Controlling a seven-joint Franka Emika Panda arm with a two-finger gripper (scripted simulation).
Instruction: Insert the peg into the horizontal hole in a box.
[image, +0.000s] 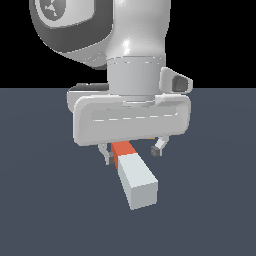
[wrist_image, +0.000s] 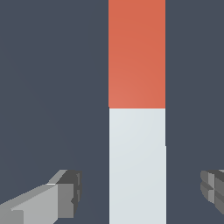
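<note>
The peg (image: 132, 172) lies flat on the dark floor, its white-grey half (image: 137, 182) nearest the exterior camera and its red-orange half (image: 121, 151) running under the hand. My gripper (image: 132, 152) hangs over the peg near the join of the two colours, open, one finger on each side. In the wrist view the peg (wrist_image: 137, 109) runs between the two fingertips (wrist_image: 65, 197), with a clear gap on both sides, and my gripper (wrist_image: 140, 192) is level with the white half. Only a thin tan sliver of the box shows just under the hand; the hole is not in view.
The flat dark blue-grey floor (image: 45, 200) surrounds the peg. The arm's white body (image: 132, 60) fills the upper middle of the exterior view and hides whatever lies behind it.
</note>
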